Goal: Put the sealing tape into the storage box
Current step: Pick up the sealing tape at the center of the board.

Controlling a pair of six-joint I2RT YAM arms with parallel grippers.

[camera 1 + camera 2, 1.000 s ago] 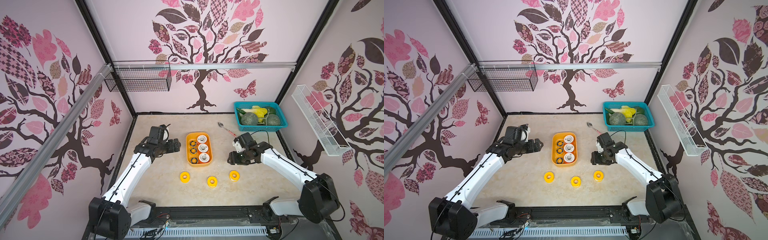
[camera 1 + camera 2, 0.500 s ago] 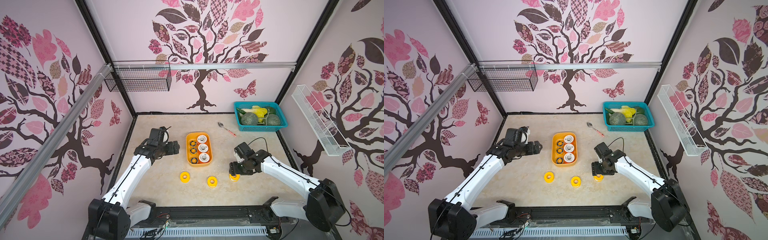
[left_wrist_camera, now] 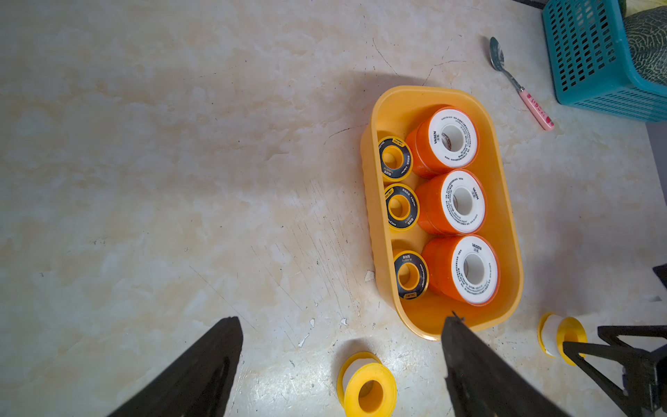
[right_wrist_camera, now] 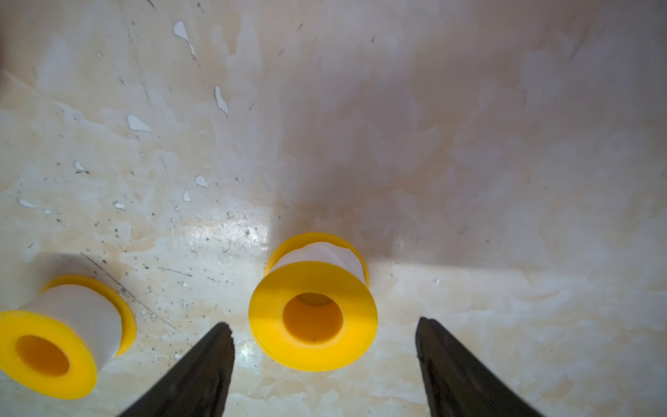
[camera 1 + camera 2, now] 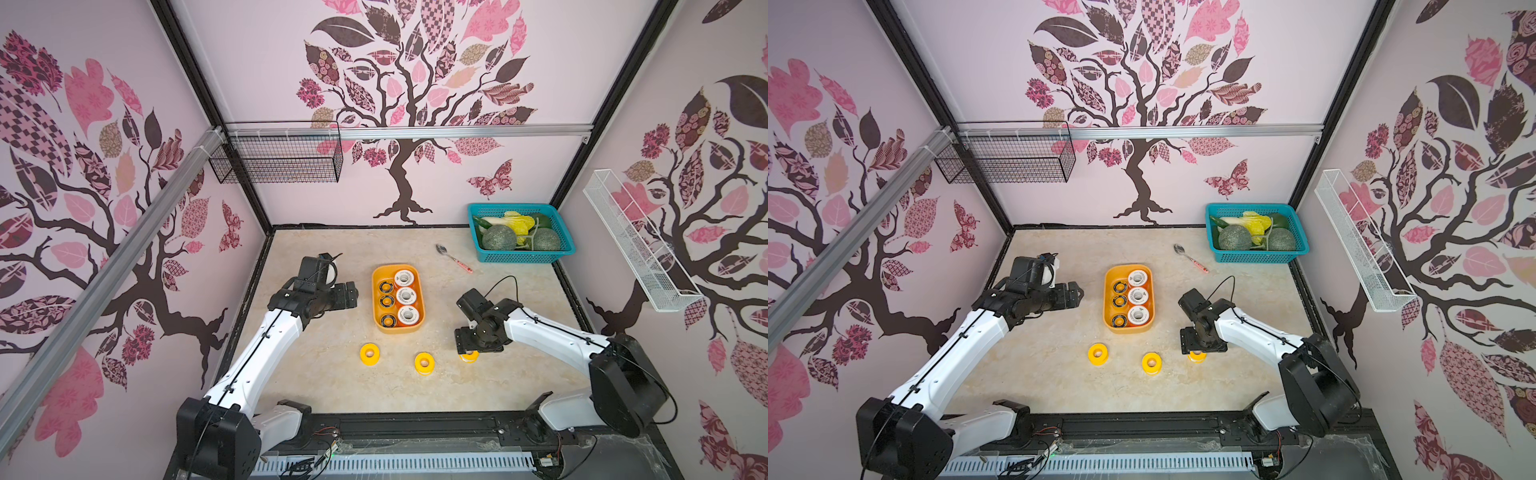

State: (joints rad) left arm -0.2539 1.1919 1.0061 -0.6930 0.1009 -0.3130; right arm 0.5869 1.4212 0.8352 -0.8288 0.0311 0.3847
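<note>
Right claw [image 4: 325, 325]: jaws are standing wide apart and gripping nothing; the right yellow roll [image 4: 313, 303] is sitting between the fingertips with a gap on each side.
Left claw [image 5: 351, 295]: jaws are gaping wide, holding nothing, and hovering just beside the box's 9 o'clock wall.
Right arm: is reaching in from the 5 o'clock corner, with the wrist bending down over the table.
Left arm: is stretching up from the 7 o'clock corner, with the claw pointing toward 3 o'clock.
Box [image 5: 398, 331]: is sitting near the table's centre.
Tape: three orange rolls [image 5: 406, 296] and three black rolls [image 5: 387, 301] are lying inside the box; the left yellow roll [image 5: 369, 354] and middle yellow roll [image 5: 424, 362] are standing on the table with the right one, in a row at the box's 6 o'clock side.
Edges: the right yellow roll is standing apart from the middle one.
Open room: bare table is lying around the row; the spoon [image 5: 453, 257] and teal basket [image 5: 523, 257] are sitting at 1 o'clock, well apart.
</note>
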